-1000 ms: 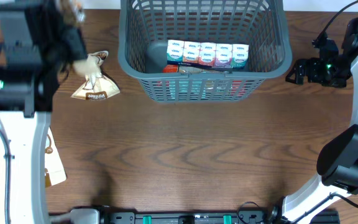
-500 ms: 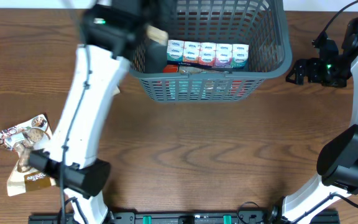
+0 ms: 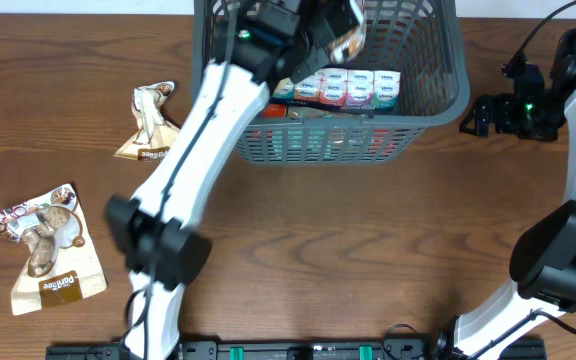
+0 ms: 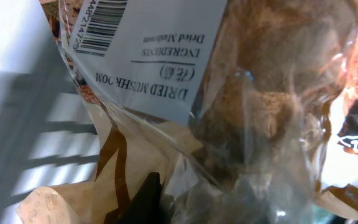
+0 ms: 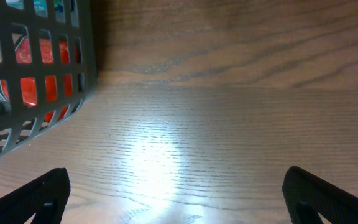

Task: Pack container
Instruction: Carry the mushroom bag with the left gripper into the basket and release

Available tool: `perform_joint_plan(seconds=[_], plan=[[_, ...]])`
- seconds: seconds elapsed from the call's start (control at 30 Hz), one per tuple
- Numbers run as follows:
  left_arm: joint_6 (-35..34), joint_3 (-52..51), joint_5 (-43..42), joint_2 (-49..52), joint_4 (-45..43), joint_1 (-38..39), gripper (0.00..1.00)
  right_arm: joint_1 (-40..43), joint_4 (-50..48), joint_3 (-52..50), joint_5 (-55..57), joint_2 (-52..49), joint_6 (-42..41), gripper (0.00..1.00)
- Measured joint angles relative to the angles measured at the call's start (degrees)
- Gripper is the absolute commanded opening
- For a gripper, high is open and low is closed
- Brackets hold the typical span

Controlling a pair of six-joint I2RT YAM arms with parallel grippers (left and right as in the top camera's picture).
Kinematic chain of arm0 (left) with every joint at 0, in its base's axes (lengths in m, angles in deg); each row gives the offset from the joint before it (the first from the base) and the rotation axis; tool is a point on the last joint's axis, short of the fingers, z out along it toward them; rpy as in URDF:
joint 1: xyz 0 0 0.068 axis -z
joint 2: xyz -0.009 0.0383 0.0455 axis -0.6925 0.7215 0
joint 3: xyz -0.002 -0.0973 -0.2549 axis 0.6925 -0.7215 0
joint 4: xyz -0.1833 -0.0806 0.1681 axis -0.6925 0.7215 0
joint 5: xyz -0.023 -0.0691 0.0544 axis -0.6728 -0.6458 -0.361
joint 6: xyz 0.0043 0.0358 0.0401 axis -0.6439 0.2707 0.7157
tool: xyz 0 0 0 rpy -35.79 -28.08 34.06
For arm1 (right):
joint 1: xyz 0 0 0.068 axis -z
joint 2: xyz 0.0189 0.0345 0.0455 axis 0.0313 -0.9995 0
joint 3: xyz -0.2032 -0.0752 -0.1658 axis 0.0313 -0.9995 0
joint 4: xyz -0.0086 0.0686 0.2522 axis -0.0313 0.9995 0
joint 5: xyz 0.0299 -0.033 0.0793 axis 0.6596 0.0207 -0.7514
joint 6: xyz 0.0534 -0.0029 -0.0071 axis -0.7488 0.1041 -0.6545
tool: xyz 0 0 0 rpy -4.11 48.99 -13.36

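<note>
1. The container (image 3: 328,140) stands at the far middle of the worktop (image 3: 368,250) and is already partly packed. A row of small cartons (image 3: 334,87) lies along its near side, and a red pack (image 3: 274,110) shows through the mesh below them.
2. The left tool (image 3: 320,22) hangs over the container's interior, pinching a mushroom packet (image 4: 241,112). In the left wrist view the packet fills the frame, its label reading "dried mushroom". It looks clear of the floor, so I judge this packet to be in delivery and not yet released.
3. Two more packets lie on the worktop to the left, well apart from the container and from each other. One is a pale packet (image 3: 151,122) near the far edge, the other a brown packet (image 3: 46,245) nearer the front.
4. The right tool (image 5: 176,199) sits low just beside the container's right wall, fingers spread and holding nothing.
5. On this showing the task is perhaps past halfway. What is left is to drop the held packet, then fetch the two on the worktop.
</note>
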Motion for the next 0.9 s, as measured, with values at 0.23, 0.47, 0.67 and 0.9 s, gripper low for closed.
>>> perform_joint_plan(seconds=[0.23, 0.47, 0.67, 0.9], plan=[[3.0, -1.0, 0.0, 9.5, 3.1, -0.1, 0.39, 0.0, 0.2, 0.0, 0.0, 0.0, 0.0, 0.99], [4.1, -1.1, 0.0, 8.6, 4.3, 0.0, 0.66, 0.0, 0.2, 0.0, 0.0, 0.0, 0.0, 0.99], [3.8, -1.1, 1.6, 3.6, 4.5, 0.0, 0.87, 0.0, 0.3, 0.0, 0.0, 0.0, 0.0, 0.99], [-0.3, -0.9, 9.0, -16.7, 3.6, -0.7, 0.95, 0.0, 0.3, 0.0, -0.1, 0.0, 0.0, 0.99]])
